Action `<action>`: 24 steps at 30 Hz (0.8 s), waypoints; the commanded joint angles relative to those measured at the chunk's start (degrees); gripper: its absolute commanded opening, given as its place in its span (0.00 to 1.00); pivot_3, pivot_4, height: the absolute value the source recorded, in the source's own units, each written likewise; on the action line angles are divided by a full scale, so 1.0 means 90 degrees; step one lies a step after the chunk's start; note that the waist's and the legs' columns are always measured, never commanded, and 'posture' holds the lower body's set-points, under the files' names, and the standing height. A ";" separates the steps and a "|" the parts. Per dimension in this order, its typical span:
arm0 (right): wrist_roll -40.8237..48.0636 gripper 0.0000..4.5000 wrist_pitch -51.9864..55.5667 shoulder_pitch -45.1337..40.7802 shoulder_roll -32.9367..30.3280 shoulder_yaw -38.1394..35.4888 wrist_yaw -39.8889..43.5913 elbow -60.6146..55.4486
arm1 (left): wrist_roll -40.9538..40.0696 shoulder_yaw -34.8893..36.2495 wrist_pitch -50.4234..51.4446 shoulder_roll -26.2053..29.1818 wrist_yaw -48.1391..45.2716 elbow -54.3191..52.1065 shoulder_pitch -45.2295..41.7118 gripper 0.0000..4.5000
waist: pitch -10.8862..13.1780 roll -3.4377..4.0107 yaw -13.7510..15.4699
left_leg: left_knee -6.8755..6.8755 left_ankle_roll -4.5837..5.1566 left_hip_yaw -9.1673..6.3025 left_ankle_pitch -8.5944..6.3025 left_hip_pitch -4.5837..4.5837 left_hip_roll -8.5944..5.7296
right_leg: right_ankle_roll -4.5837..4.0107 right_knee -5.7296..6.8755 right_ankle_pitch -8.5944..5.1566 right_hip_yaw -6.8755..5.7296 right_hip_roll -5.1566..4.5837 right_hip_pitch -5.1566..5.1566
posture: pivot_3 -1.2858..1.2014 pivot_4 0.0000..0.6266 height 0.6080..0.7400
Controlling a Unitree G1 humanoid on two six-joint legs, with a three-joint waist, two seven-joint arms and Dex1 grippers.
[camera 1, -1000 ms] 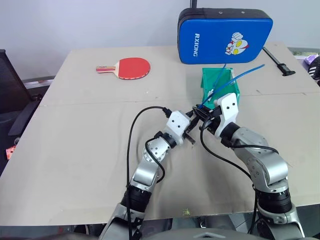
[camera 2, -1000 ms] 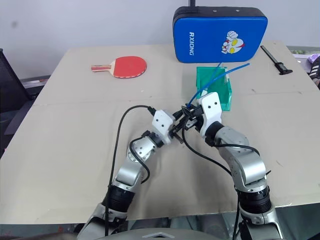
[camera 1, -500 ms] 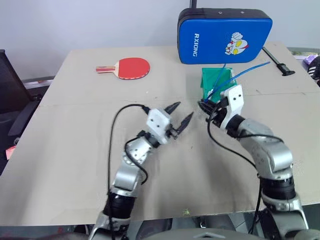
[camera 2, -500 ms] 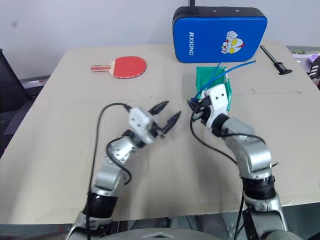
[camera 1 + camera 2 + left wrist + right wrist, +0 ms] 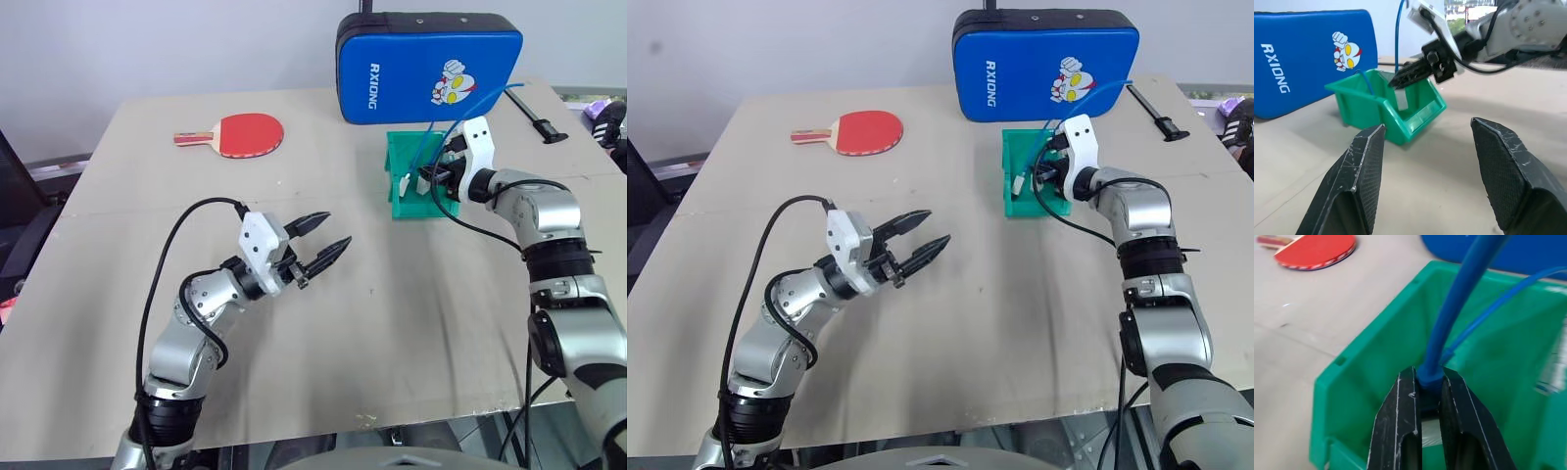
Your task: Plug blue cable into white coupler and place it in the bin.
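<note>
Since one second ago, right gripper (image 5: 1427,396) carried the blue cable (image 5: 1459,308) over the bin (image 5: 397,191) — clamped at its stiff boot. Left gripper (image 5: 318,240) withdrew, spread wide. Cable: light, springy — grip near plug.

Blue cable held over the green bin

The bin (image 5: 395,168) is a small green plastic box standing upright on the table, just in front of a blue pad, its low cut-away front turned toward the table's near side. The blue cable (image 5: 1459,298), thin and bright blue, rises in a curve out of the bin's opening; its thicker blue end piece sits pinched between the two black fingers (image 5: 1400,431) of the right hand (image 5: 1426,382), just above the bin's inside. A small white piece (image 5: 406,182), possibly the white coupler, shows at the bin's front part; its socket cannot be made out.
</note>
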 commanded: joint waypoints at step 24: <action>0.1294 0.99 -0.0939 0.6700 -0.2636 -0.2715 0.2777 -0.4969 | 0.0907 0.0617 0.0646 0.0341 0.1486 -0.1349 0.3150 0.65 | -0.0004 -0.0006 0.0274 | -0.0083 0.0004 0.0004 -0.0003 0.0015 0.0005 | 0.0016 -0.0051 0.0018 0.0007 -0.0005 0.0009 | 0.52 0.24 1.00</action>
